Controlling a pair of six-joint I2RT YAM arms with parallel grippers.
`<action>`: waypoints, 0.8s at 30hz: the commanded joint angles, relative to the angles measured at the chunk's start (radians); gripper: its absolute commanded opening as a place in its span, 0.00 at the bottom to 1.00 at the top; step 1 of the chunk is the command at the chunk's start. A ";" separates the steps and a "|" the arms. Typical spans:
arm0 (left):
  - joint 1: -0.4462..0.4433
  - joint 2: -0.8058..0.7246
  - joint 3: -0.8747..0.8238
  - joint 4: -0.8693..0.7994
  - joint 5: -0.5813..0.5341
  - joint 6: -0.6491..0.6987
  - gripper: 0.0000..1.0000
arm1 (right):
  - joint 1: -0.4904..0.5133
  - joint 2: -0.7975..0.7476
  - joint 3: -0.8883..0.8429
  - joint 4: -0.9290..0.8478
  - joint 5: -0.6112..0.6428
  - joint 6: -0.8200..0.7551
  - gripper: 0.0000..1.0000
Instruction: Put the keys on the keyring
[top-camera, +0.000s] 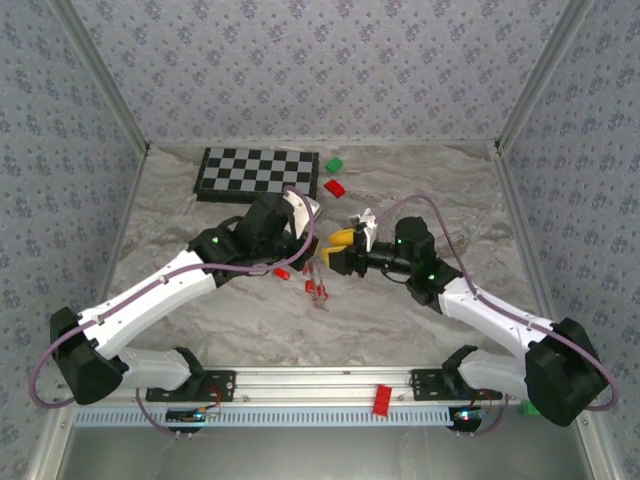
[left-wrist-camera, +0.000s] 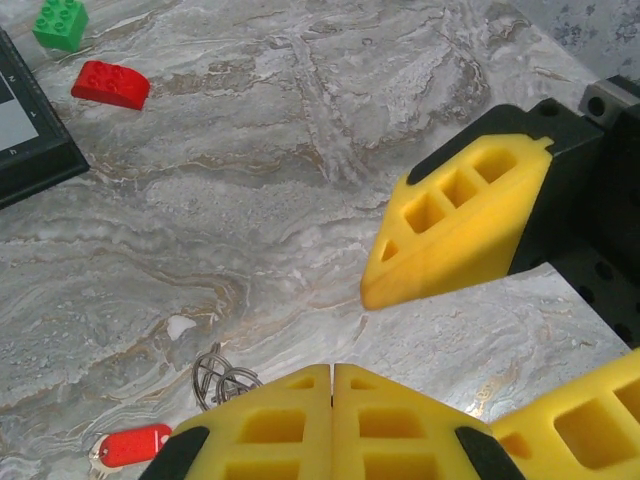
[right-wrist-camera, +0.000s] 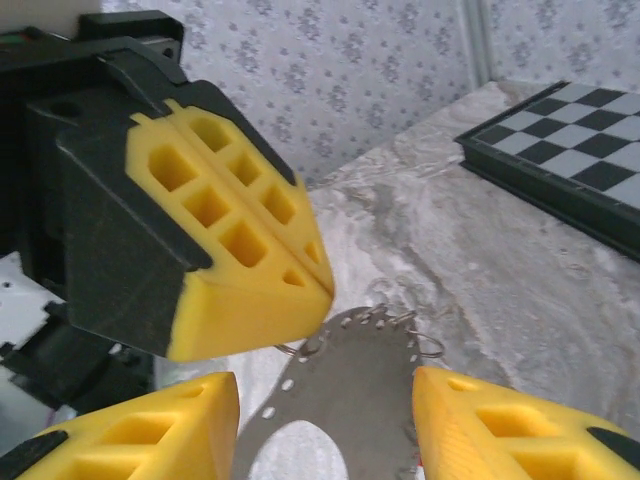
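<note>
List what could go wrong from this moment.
1. The shut left end effector seems to pinch the keyring only at its tip; the open right end effector straddling it could knock it loose.
2. The two end effectors sit crowded together, so they may collide.

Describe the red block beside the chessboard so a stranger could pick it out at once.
Find the black-and-white chessboard at the far side of the grey marbled table. Off its right edge lie two plastic blocks. The red block with a curved top is the nearer one; its neighbour, the green studded block, sits behind it.
</note>
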 joint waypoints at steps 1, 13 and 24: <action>0.006 -0.007 0.057 0.028 0.036 -0.011 0.00 | 0.004 0.012 0.031 0.054 -0.077 0.041 0.50; 0.008 0.006 0.069 0.034 0.052 -0.044 0.00 | 0.018 0.057 0.026 0.067 -0.046 0.043 0.44; 0.008 0.017 0.064 0.067 0.046 -0.079 0.00 | 0.081 0.013 0.014 -0.020 0.155 -0.082 0.31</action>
